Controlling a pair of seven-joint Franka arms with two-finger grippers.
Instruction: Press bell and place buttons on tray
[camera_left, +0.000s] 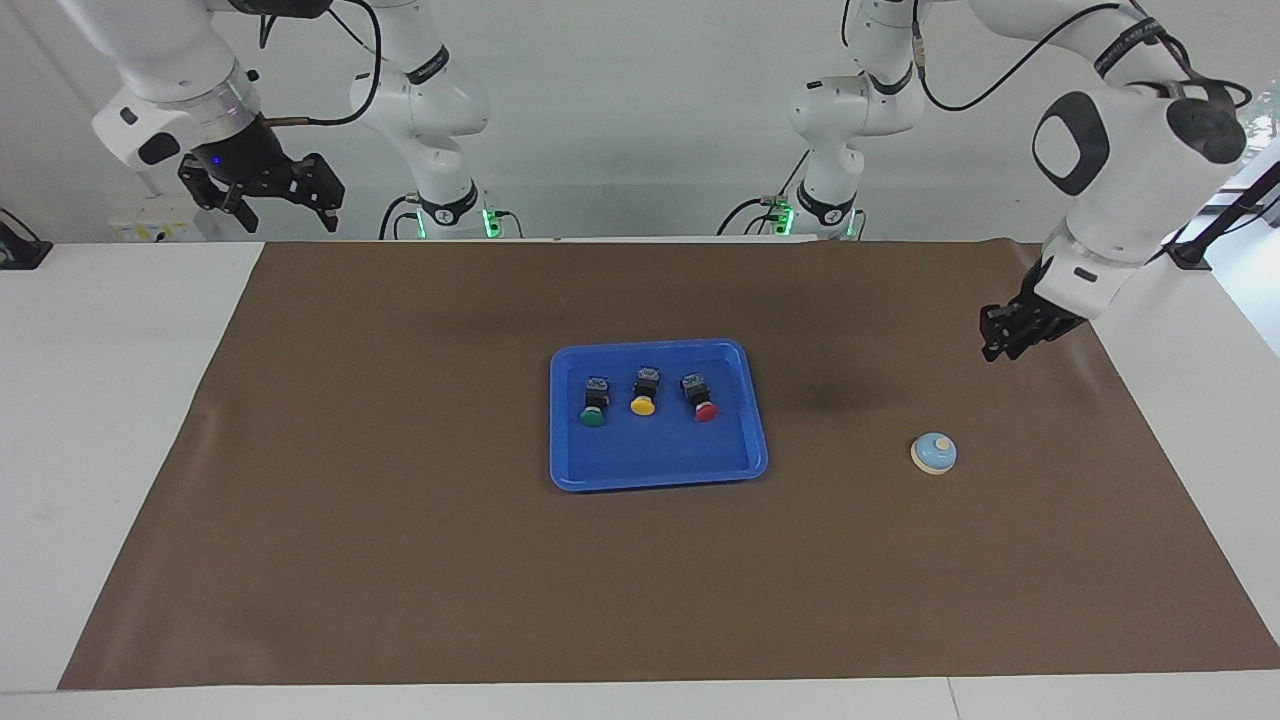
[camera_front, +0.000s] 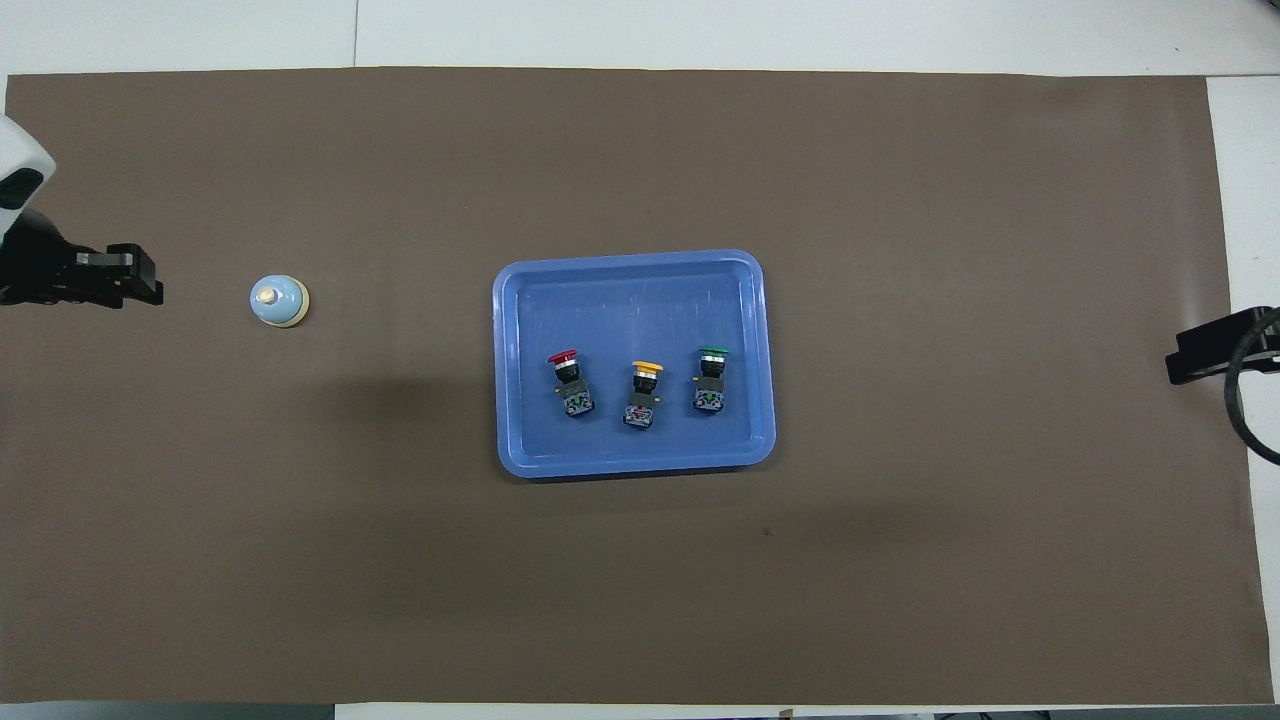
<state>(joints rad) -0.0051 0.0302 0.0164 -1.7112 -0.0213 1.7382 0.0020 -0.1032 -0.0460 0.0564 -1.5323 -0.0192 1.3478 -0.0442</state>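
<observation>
The bell (camera_left: 934, 453) (camera_front: 278, 300), a light blue dome with a cream knob, stands alone on the brown mat toward the left arm's end. My left gripper (camera_left: 993, 340) (camera_front: 145, 280) hangs in the air over the mat beside the bell, clear of it and holding nothing. The blue tray (camera_left: 658, 478) (camera_front: 630, 262) lies mid-table. In it lie the three buttons in a row: green (camera_left: 593, 405) (camera_front: 711, 377), yellow (camera_left: 643, 392) (camera_front: 643, 390) and red (camera_left: 701, 398) (camera_front: 570, 378). My right gripper (camera_left: 270, 205) waits open and empty, high above the right arm's end.
A brown mat (camera_left: 400, 560) covers most of the white table (camera_left: 110, 420). Both arm bases stand along the table's robot edge. Bare mat surrounds the tray and the bell.
</observation>
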